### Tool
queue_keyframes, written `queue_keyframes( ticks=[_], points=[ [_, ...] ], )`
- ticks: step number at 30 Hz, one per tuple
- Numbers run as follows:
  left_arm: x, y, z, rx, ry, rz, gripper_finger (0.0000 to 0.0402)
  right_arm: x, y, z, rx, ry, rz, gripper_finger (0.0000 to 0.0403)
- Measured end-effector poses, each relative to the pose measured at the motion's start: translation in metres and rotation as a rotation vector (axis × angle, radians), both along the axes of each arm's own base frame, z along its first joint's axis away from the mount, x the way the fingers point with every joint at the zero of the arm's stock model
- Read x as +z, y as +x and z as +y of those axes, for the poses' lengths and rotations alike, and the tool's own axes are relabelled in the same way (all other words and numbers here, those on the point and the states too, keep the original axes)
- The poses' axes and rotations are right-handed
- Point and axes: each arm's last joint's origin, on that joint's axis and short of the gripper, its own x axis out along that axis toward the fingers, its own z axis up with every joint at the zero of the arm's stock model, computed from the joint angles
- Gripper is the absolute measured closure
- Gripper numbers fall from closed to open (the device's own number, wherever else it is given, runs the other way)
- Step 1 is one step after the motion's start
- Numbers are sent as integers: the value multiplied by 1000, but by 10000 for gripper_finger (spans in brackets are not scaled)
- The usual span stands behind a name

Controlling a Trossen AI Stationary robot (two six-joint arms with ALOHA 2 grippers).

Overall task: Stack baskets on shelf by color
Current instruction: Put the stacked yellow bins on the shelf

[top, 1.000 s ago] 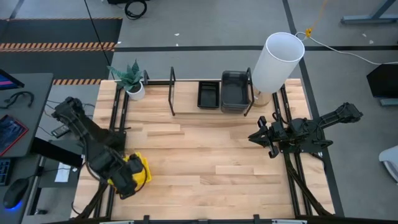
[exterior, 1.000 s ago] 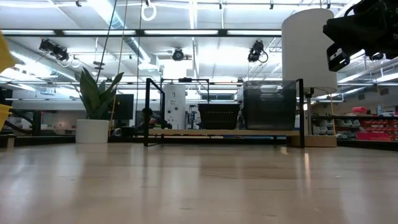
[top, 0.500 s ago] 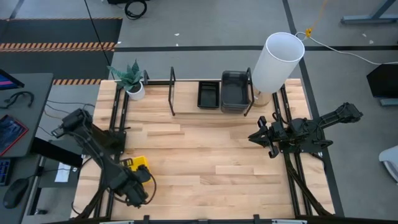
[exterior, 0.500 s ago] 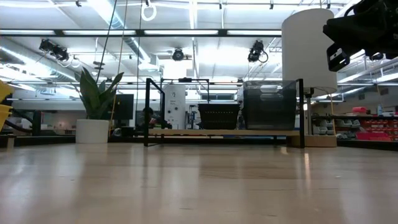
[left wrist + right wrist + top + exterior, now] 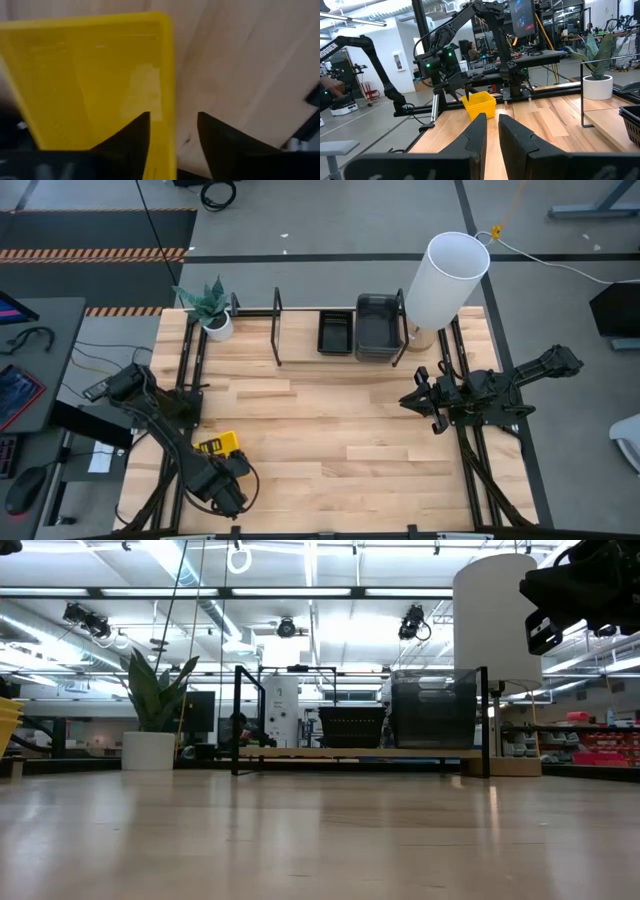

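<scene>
Straddling the rim of the yellow basket [image 5: 95, 80] near the tabletop's [image 5: 330, 430] front-left corner, the left gripper's [image 5: 172, 135] jaws stand parted, gripping nothing, and this light, stiff, probably slick plastic tray seems best pinched by that thin wall.

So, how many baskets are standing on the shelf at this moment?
2 visible on the shelf: a black mesh basket near the middle, and a dark grey basket beside it, toward the white cylinder. More baskets may be nested inside them; I cannot tell.
</scene>
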Motion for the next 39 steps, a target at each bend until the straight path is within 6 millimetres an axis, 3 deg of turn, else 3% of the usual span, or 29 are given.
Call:
queue_keyframes(
  ticks=[7,14,20,26,31,35,39],
  points=[
    [-13,15,-5,-52,-9,-64,205,0,0,0,0,0,0,347],
    [-30,47,16,-91,72,-102,223,0,0,0,0,0,0,347],
    [-29,78,55,-41,222,-196,229,0,0,0,0,0,0,347],
    [-26,108,111,-7,471,-279,229,0,0,0,0,0,0,347],
    [-26,132,151,-18,483,-321,230,0,0,0,0,0,0,347],
    [-17,139,164,-51,356,-348,229,0,0,0,0,0,0,347],
    [-1,132,156,-111,248,-366,229,0,0,0,0,0,0,347]
  ],
)
